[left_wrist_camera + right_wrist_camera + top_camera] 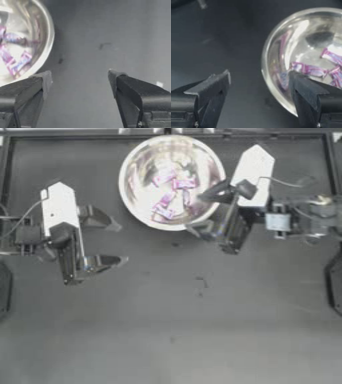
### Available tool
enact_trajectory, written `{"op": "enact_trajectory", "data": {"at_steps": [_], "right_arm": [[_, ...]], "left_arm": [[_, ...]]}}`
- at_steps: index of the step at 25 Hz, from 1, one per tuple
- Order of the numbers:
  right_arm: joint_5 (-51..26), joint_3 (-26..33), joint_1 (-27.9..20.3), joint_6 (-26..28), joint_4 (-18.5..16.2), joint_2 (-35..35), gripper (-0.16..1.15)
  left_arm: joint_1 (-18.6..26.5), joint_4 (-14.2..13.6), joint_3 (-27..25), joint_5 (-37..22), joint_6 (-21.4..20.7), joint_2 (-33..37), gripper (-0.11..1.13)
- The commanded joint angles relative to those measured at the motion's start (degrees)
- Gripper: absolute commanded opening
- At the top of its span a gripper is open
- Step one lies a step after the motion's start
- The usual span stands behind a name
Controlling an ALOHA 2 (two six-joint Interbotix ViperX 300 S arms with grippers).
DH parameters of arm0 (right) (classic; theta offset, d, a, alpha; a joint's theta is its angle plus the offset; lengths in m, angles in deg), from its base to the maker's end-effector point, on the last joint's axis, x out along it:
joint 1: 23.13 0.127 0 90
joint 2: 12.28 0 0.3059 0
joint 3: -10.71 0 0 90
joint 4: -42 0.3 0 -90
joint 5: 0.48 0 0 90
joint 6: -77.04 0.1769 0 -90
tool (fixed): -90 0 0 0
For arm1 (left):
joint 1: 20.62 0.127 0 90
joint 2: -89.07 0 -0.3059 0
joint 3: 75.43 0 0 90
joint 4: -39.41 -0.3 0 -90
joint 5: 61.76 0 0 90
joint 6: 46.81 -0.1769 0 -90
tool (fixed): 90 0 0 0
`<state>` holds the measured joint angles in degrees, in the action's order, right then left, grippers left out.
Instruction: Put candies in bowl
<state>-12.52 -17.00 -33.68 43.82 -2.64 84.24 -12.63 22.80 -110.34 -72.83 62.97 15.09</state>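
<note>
All candies (171,193) inside bowl (133,163)

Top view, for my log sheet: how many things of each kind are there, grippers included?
Large shiny silvery bowl: 1
Small white candies with pink twisted ends, heaped in the bowl: several, exact count not clear
Open left gripper: 1
Open right gripper at the bowl's rim: 1
Total: 3, plus the candies

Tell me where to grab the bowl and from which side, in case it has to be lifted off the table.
Grip the bowl by its thin rim, probably at the edge nearest the right gripper, one jaw inside and one outside. Its smooth, curved, shiny wall offers no other hold, and the candies lie in the middle, clear of the rim. The left gripper sits open farther off.
</note>
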Motion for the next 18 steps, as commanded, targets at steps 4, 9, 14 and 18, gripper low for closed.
{"op": "enact_trajectory", "data": {"at_steps": [4, 9, 14, 18], "right_arm": [[0.18, -2.37, 2.11, -0.09, -0.44, 5.54, 0.97], [0.18, -4.66, 4.04, -0.09, -2.29, 7.56, 0.97], [0.26, -6.15, 5.63, -0.09, -2.81, 8.79, 0.97], [0.44, -7.38, 6.77, -0.09, -2.64, 9.58, 0.97]], "left_arm": [[-0.09, -0.53, -0.62, 3.08, -0.88, 3.25, 0.98], [-0.09, -2.02, -2.20, 3.34, -0.88, 5.10, 0.98], [-0.53, -2.72, -3.60, 3.43, -0.97, 7.03, 0.98], [-1.32, -4.66, -5.01, 3.96, -0.79, 8.88, 0.98]]}}
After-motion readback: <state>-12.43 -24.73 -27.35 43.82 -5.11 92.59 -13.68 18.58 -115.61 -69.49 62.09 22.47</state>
